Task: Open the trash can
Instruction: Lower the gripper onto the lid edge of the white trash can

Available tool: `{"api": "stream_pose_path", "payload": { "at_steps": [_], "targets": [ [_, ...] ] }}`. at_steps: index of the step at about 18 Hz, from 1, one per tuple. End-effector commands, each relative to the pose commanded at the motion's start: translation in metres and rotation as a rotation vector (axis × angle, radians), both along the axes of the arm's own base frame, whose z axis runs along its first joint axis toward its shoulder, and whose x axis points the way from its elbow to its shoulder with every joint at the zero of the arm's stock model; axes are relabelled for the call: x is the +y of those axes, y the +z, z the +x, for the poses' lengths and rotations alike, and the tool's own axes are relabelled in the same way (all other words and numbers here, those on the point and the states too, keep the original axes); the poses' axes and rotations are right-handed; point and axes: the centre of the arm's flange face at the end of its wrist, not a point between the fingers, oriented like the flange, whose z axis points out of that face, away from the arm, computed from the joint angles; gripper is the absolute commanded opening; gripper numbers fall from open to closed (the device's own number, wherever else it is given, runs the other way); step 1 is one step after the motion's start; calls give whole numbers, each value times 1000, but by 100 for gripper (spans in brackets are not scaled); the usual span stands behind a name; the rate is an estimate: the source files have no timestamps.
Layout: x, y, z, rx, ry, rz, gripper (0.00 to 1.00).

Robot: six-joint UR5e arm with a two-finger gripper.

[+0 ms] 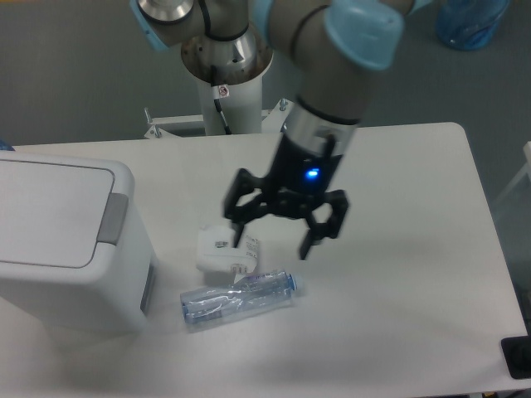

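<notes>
Bottle [238,300] of clear plastic with a blue label lies on its side nearest the front of the white table [415,315], its cap end pointing right and a little away. Just behind it, touching or nearly touching its upper edge, sits a small white rounded packet [222,249] with a printed tag on its right side.

Left of both, at the near left of the table, stands the trash can [70,245], a large white boxy bin with rounded corners. Its flat white lid [46,211] lies down and closed, and a grey rectangular tab [114,217] runs along the lid's right edge. A darker panel shows on the can's right wall, facing the bottle. The can stands apart from the packet and bottle, with a strip of bare table between them.

Above the middle of the table hangs the tool [273,241], black, with a blue light glowing on its body. Its two fingers are spread wide apart and hold nothing. The left finger tip hangs over the right edge of the packet; whether it touches cannot be told from this view. The tool is well to the right of the trash can and clear of its lid and tab.

Farther back, the grey arm with light blue joint caps rises from the tool toward the white base column [226,91] at the far edge of the table.
</notes>
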Motion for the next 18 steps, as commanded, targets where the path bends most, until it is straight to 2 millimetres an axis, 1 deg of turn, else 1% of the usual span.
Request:
{"api": "stream_pose_path", "payload": {
  "at_steps": [4, 5, 6, 8, 10, 11, 12, 15, 18],
  "targets": [
    [8, 2, 23, -33, 17, -12, 100],
    [10, 1, 27, -37, 14, -14, 100],
    [14, -1, 35, -39, 0, -19, 100],
    [22, -15, 61, -46, -28, -38, 100],
    [23, -15, 81, -37, -27, -65, 100],
    [22, -12, 92, -31, -23, -72, 100],
    [21, -13, 100, -33, -19, -80, 100],
    [21, -3, 111, -36, -4, -73, 100],
    [21, -4, 112, -38, -1, -75, 100]
  ]
}}
